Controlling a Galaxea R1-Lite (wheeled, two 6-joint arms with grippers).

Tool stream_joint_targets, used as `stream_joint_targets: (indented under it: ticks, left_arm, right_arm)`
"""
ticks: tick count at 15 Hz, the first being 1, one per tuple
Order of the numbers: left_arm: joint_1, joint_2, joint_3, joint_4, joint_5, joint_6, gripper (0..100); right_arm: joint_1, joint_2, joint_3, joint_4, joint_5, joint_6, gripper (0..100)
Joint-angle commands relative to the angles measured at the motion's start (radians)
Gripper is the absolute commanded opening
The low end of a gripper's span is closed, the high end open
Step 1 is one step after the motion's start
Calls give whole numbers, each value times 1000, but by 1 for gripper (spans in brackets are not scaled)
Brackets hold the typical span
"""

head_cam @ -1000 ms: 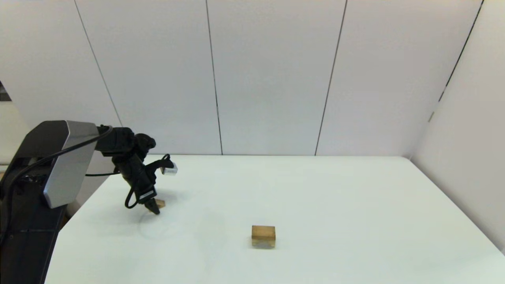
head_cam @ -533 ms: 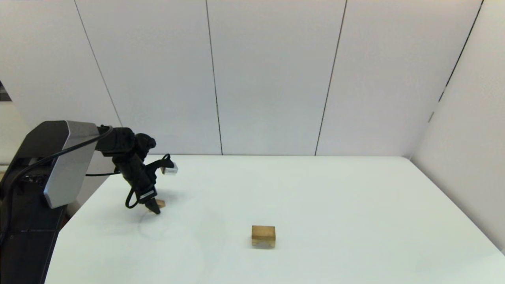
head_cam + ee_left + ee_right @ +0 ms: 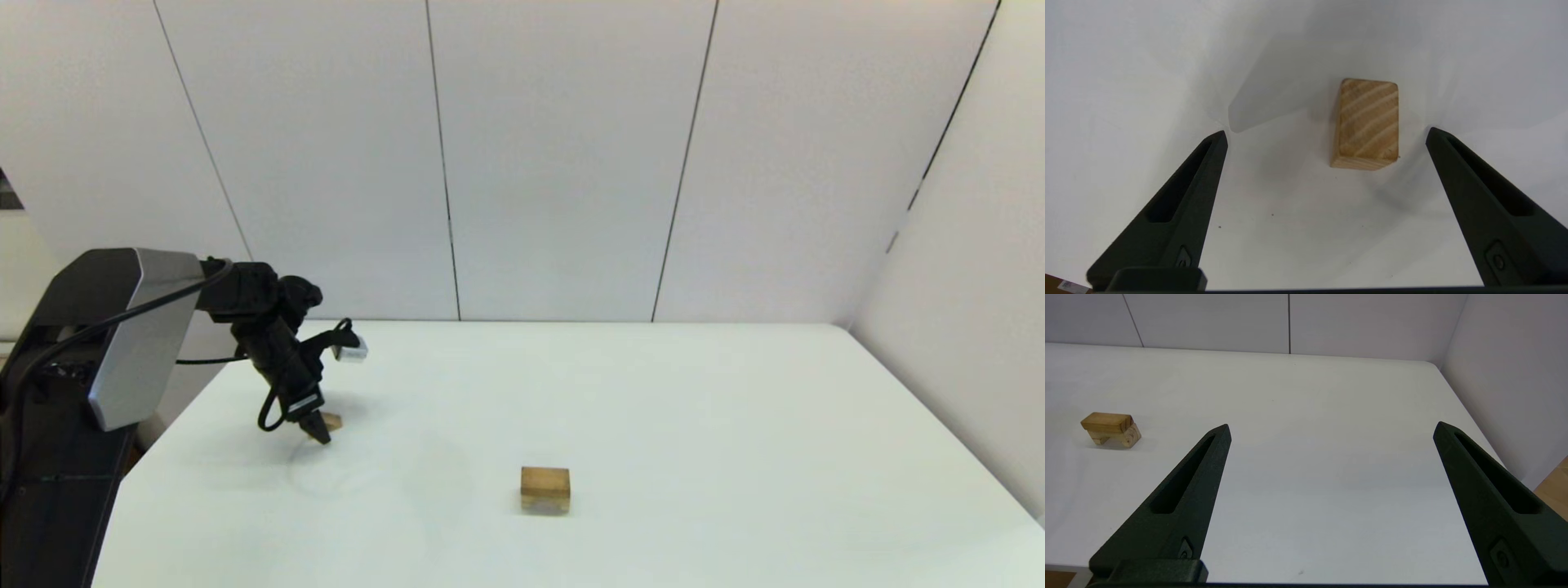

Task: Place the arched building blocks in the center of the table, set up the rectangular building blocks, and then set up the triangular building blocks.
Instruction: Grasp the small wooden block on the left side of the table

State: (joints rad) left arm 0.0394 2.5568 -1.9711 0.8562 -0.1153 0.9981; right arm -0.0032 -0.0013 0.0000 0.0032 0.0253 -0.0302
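Left gripper (image 3: pixel 1327 131) hovers low over the left side of the table (image 3: pixel 735 425), fingers spread wide, holding nothing. A small tan block (image 3: pixel 1365 122) lies flat on the table between and just ahead of the fingertips, touching neither. Probably the triangular building blocks, though the profile can't be read from above. Key relation: the block's long axis runs away from the wrist, crosswise to the closing line, so the fingers would shut across its short width. It sits off-centre in the gap, nearer one finger than the other, so that finger would likely meet it first and nudge it. In the head view the block (image 3: pixel 332 421) peeks out just behind the gripper tips. The wooden piece at mid-table (image 3: pixel 545 488) looks like the rectangular building blocks (image 3: pixel 1106 421) laid on the arched building blocks (image 3: pixel 1128 437), but I can't confirm it. Right gripper (image 3: pixel 1331 426) is parked out of the head view, fingers apart, empty, well away from everything. Left arm is clearly the nearer one. Step in hand, by my reading: lower and grasp.
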Motion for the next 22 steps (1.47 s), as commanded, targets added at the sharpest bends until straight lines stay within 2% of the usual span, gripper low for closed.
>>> stream_joint_targets:
  ticks: [1,22]
  left_arm:
    - [1,-20,0,27,-1,7,100]
    - [-7,10,-5,43,-1,5,100]
  right_arm:
    - [0,0,2,0,1,0,100]
    - [0,0,2,0,1,0,100]
